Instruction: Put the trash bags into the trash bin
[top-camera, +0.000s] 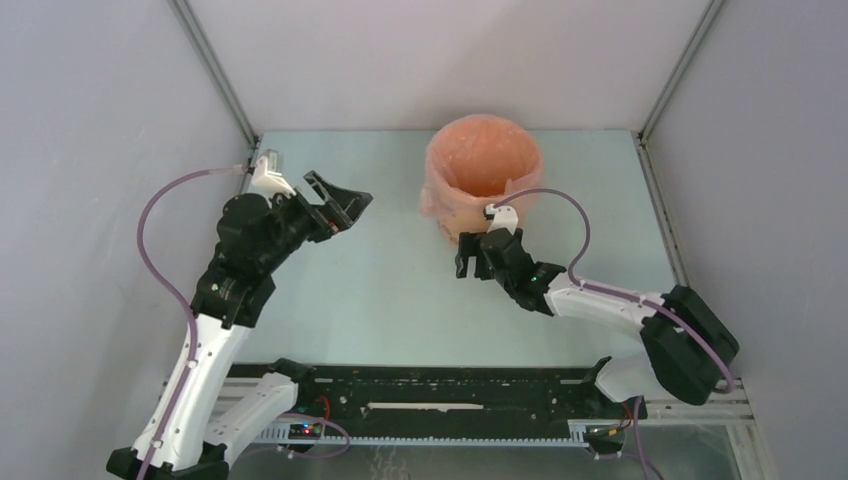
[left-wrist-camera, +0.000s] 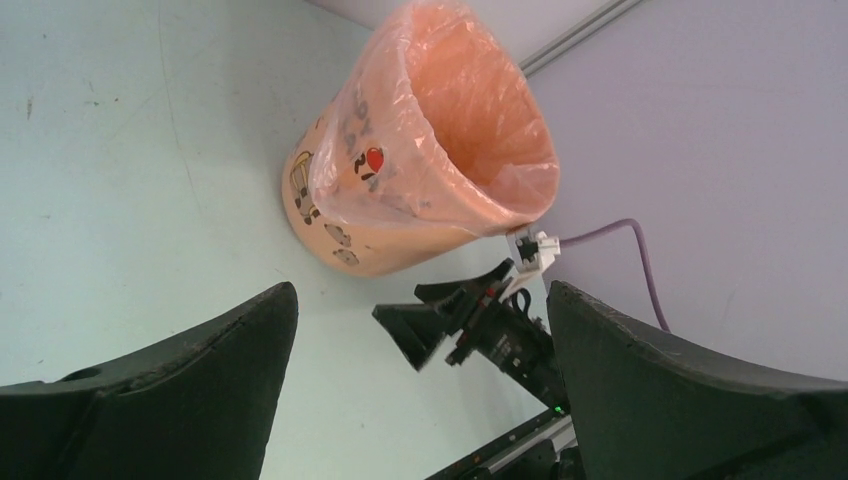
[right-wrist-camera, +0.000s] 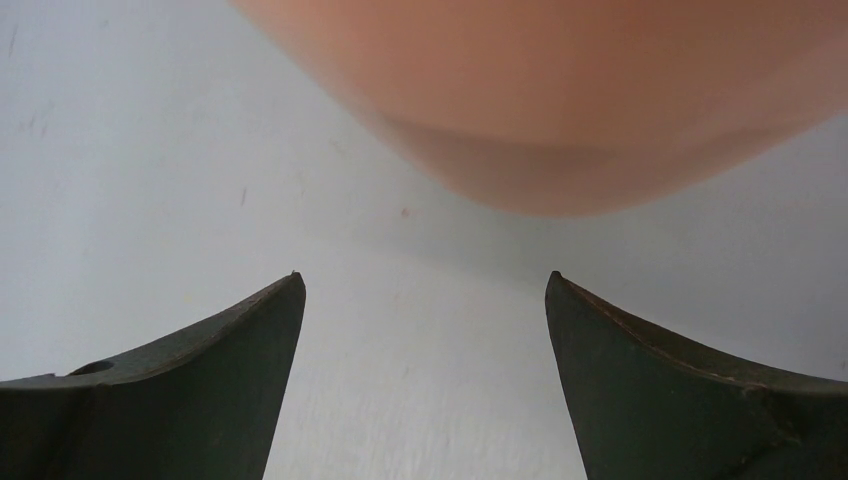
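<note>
**Bag seated in bin, both grippers off it**

In the top view the trash bin (left-wrist-camera: 350, 255) stands upright at the upper centre of the table (top-camera: 400, 290). The trash bags (top-camera: 484, 160) amount to one pink film. It lines the inside, and its mouth is folded out over the rim. In the left wrist view the cuff hangs partway down the wall, with the printed pictures on the lower wall showing below it. The cuff looks uneven, and it bulges loosely on the bin's left side in the top view.

The left gripper (top-camera: 345, 208) sits at centre left of the top view, raised and well apart from the bin, fingers spread and holding nothing. The right gripper (top-camera: 477, 262) is just below the bin in that view, low and near its base, jaws apart and empty. Its wrist camera shows bare table between the fingers and the blurred bin above.

We judge the task nearly done, with only seating the liner left.

- Press the film down inside without dragging the cuff off the rim.
- The bin looks light, so brace it with one arm while the other works.
- Take only film when pinching, and pull slowly, since thin plastic should tear or slip easily.
- Come at the loose left side from above.
</note>
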